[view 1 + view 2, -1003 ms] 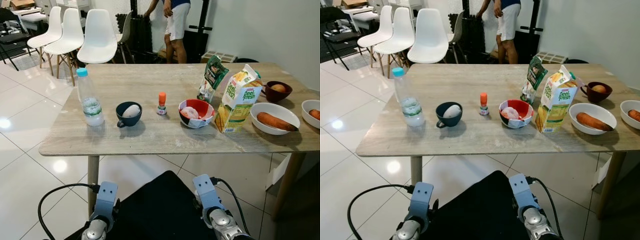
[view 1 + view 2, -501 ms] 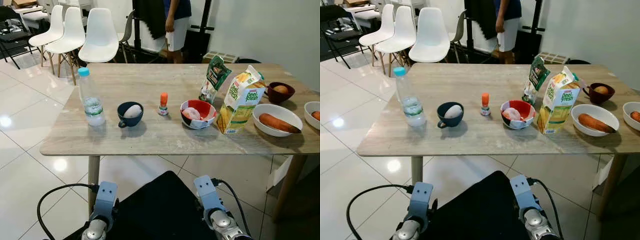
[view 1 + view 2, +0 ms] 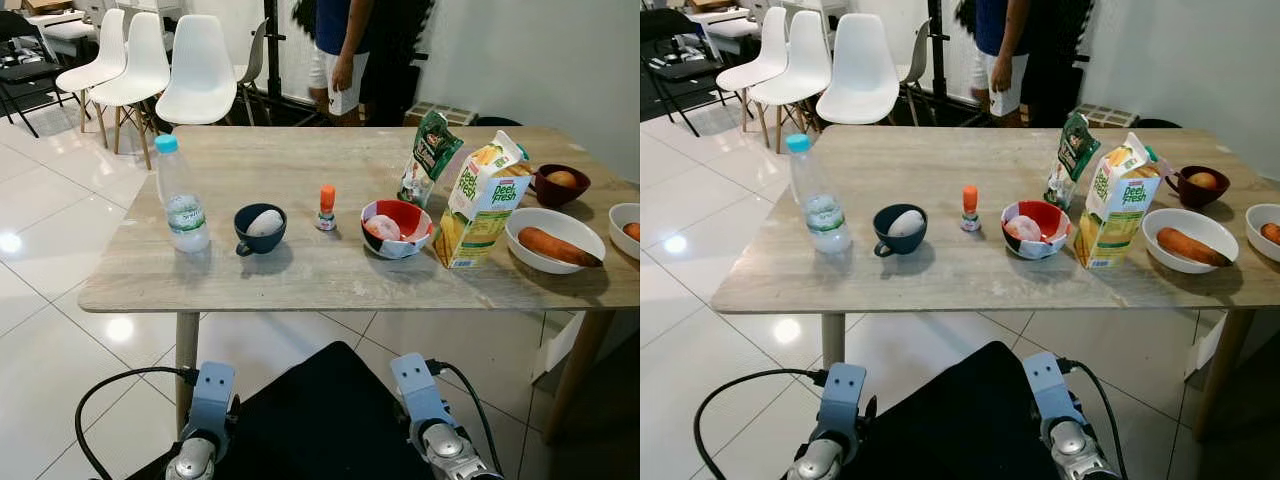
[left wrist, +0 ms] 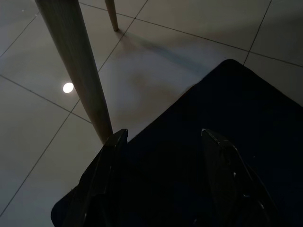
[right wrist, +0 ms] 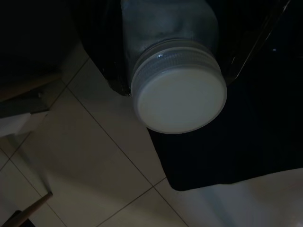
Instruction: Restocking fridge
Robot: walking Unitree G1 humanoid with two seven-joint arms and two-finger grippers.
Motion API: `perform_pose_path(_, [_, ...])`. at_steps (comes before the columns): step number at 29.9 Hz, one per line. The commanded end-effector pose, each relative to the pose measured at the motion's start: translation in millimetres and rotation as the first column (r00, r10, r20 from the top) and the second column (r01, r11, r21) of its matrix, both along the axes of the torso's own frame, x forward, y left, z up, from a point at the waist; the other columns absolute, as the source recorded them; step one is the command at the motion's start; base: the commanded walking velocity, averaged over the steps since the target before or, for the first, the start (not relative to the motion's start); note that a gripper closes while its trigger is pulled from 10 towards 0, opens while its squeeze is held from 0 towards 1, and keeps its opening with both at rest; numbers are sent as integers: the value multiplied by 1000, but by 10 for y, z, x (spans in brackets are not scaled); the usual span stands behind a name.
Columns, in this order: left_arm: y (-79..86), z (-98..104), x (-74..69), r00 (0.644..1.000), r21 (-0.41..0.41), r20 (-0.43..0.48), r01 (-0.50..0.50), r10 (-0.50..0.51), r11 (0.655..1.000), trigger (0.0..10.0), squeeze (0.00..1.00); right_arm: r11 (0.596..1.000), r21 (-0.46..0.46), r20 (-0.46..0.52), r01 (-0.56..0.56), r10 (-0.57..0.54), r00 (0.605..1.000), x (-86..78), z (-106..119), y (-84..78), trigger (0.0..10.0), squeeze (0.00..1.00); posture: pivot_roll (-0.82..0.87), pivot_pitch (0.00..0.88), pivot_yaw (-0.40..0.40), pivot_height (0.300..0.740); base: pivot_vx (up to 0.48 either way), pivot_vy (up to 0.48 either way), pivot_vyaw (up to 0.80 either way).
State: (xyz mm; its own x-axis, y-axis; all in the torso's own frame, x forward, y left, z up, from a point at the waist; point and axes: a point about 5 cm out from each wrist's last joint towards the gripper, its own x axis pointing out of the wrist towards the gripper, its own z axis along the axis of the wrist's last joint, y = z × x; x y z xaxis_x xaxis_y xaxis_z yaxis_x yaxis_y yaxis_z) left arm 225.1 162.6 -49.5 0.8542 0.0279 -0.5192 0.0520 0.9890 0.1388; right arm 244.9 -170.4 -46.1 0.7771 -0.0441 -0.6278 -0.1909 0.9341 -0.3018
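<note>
Right now the task's thing I care about is the white-capped bottle (image 5: 177, 90): it hangs close in front of the right wrist camera, cap toward the lens, with floor tiles beyond it. Since nothing else supports it, I judge the right gripper (image 5: 109, 56) is clamped around its body, low at about five o'clock from where I stand. The left gripper (image 4: 163, 137) is down at seven o'clock, its fingers (image 4: 111, 156) spread with nothing between them, near a table leg (image 4: 75, 66).

More stock waits on the table (image 3: 300, 275): a water bottle (image 3: 180, 195) at ten o'clock, a dark cup (image 3: 260, 228) with an egg at eleven, a small orange-capped bottle (image 3: 325, 207) at twelve, a red bowl (image 3: 395, 225) and a juice carton (image 3: 480, 205) at one, a green packet (image 3: 428, 155) behind them, and a white bowl (image 3: 555, 240) with a sweet potato at two. A person (image 3: 340, 40) stands beyond the far edge.

No fridge is in sight, so I take this as a carry. To do it well I'd keep the grip firm, turn slowly, and keep the arm clear of the table edge.

The head views give me the table layout and my two forearms; the right wrist view alone lets me check the load, and the left wrist view alone confirms that hand is free.
</note>
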Motion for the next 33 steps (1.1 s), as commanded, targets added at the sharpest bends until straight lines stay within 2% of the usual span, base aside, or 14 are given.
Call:
perform_pose_path(1, [-37,-6,-11,1000,11,4,16,-16,1000,10000,0,1000,-4,-13,9,-9,1000,-40,-29,-6,10000,0,-79,27,-7,740,0,0,0])
perform_pose_path(16, [-12,-9,-25,1000,17,8,19,-19,1000,10000,0,1000,3,-18,10,-10,1000,-45,-33,-12,10000,0,-79,12,-8,740,0,0,0])
perform_pose_path(18, [-12,-16,-38,1000,19,7,20,-20,1000,10000,0,999,27,-33,44,-43,999,-58,-45,-33,10000,0,-77,9,-8,740,0,0,0])
perform_pose_path(19, [-10,-18,-45,1000,22,9,19,-19,1000,10000,0,988,86,-59,129,-124,991,-78,-63,-74,10000,0,-76,8,-9,740,0,0,0])
perform_pose_path(20, [-10,-18,-45,1000,22,9,19,-19,1000,10000,0,988,86,-59,129,-124,991,-78,-63,-74,10000,0,-76,8,-9,740,0,0,0])
perform_pose_path(21, [-5,-20,-52,1000,24,11,18,-18,1000,10000,0,969,134,-84,208,-198,977,-100,-79,-119,10000,0,-75,4,-10,740,0,0,0])
perform_pose_path(22, [-5,-20,-52,1000,24,11,18,-18,1000,10000,0,969,134,-84,208,-198,977,-100,-79,-119,10000,0,-75,4,-10,740,0,0,0])
perform_pose_path(23, [4,-21,-59,1000,26,13,15,-16,1000,10000,0,942,179,-111,284,-267,957,-125,-96,-166,10000,0,-75,4,-8,740,0,0,0])
perform_pose_path(24, [4,-21,-59,1000,26,13,15,-16,1000,10000,0,942,179,-111,284,-267,957,-125,-96,-166,10000,0,-75,4,-8,740,0,0,0])
perform_pose_path(25, [13,-23,-65,1000,27,14,14,-14,1000,10000,0,924,202,-126,326,-306,944,-143,-105,-200,10000,0,-76,2,-5,740,0,0,0])
perform_pose_path(29, [34,-25,-73,1000,33,13,18,-19,999,10000,0,910,208,-136,359,-336,932,-169,-115,-256,10000,0,-80,1,0,740,0,0,0])
perform_pose_path(33, [65,-34,-93,1000,38,8,19,-19,999,10000,0,921,185,-129,342,-322,938,-189,-121,-285,10000,0,-83,0,0,740,0,0,0])
